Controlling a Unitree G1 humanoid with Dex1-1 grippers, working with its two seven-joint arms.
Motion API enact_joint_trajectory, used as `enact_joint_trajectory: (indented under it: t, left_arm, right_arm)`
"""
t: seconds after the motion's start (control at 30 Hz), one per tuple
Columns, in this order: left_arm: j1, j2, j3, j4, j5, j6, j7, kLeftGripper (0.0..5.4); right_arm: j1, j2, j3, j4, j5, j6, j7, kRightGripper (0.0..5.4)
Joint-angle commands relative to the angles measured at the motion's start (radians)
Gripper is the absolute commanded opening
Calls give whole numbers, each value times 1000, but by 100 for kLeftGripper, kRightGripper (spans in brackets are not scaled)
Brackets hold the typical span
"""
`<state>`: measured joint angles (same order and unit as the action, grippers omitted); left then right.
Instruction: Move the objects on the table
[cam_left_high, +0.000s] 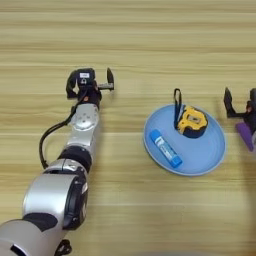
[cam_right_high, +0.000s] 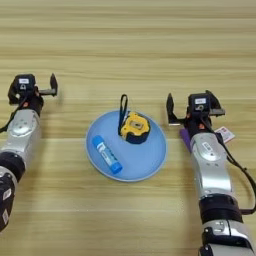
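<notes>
A blue plate on the wooden table holds the tape measure and a blue tube, while the right gripper, fingers spread and empty, hovers over the purple block just right of the plate, pointing level past it, and the left gripper, also spread and empty, idles well left.

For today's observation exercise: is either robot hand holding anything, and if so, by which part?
Nothing is held. The left hand and the right hand are both open over the light wooden table, with nothing between their fingers.
</notes>
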<state>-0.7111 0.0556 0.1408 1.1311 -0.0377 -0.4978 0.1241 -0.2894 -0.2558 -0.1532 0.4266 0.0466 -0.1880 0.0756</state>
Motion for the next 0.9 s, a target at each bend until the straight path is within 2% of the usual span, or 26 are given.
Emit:
enact_joint_trajectory:
  t: [0.03,0.6,0.77,0.9]
  left_arm:
    - [15,6,-4,-6,13,-9,-5,538]
    - [23,4,-9,-19,15,-10,-1,538]
    - [25,4,-10,-21,16,-10,0,538]
    - [26,5,-10,-24,15,-10,-1,538]
  right_arm:
    - [-10,4,-7,-9,11,-1,6,540]
    - [4,6,9,-35,0,-16,18,540]
    - [45,29,68,-128,5,-9,83,540]
    - [87,51,143,-200,-4,0,150,540]
